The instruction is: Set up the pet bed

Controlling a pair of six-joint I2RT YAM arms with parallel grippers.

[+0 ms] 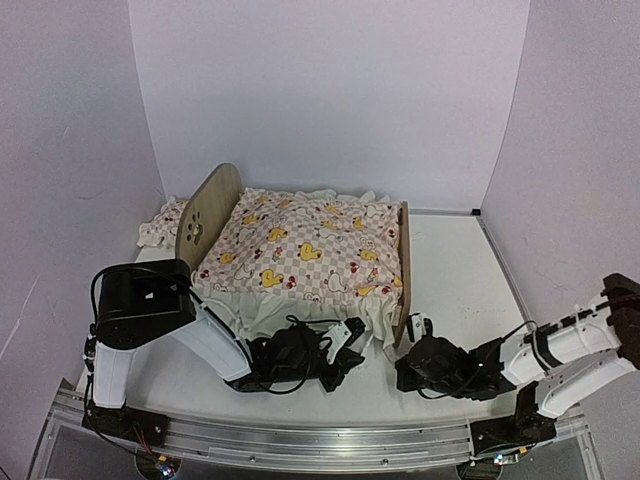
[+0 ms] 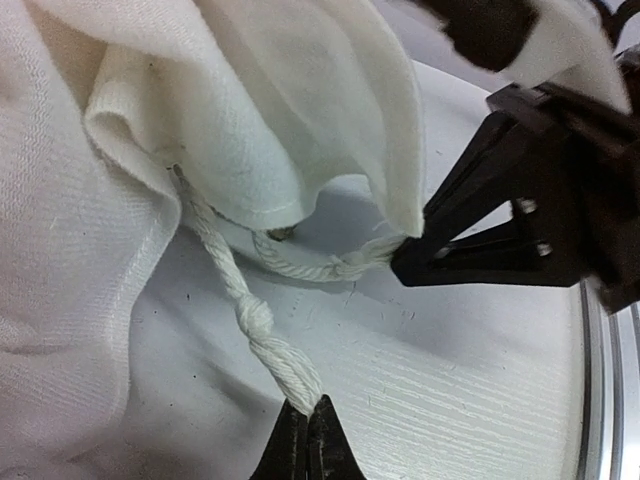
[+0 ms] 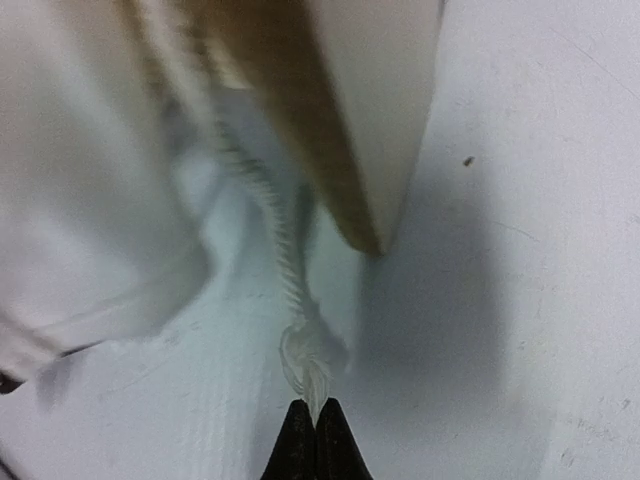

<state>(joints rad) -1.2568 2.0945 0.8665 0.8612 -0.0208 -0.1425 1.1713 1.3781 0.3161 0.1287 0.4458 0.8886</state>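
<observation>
The pet bed [image 1: 207, 215] is a light plywood frame with its paw-print headboard on the left and its footboard [image 1: 403, 270] on the right. A pink checkered duck-print cover [image 1: 305, 250] lies over it, its white ruffle hanging at the front. My left gripper [image 1: 345, 335] is low at the bed's front, shut [image 2: 308, 410] on the frayed end of a knotted white cord [image 2: 255, 320] that comes out of the white fabric [image 2: 300, 110]. My right gripper [image 1: 415, 328] sits by the footboard's near corner. In the blurred right wrist view it is shut [image 3: 316, 405] on another knotted cord end [image 3: 300, 350] below the wooden corner [image 3: 370, 130].
A small ruffled pillow [image 1: 160, 222] lies behind the headboard at the far left. White walls close in the table on three sides. A metal rail [image 1: 320, 440] runs along the near edge. A black gripper part [image 2: 520, 210] fills the right of the left wrist view.
</observation>
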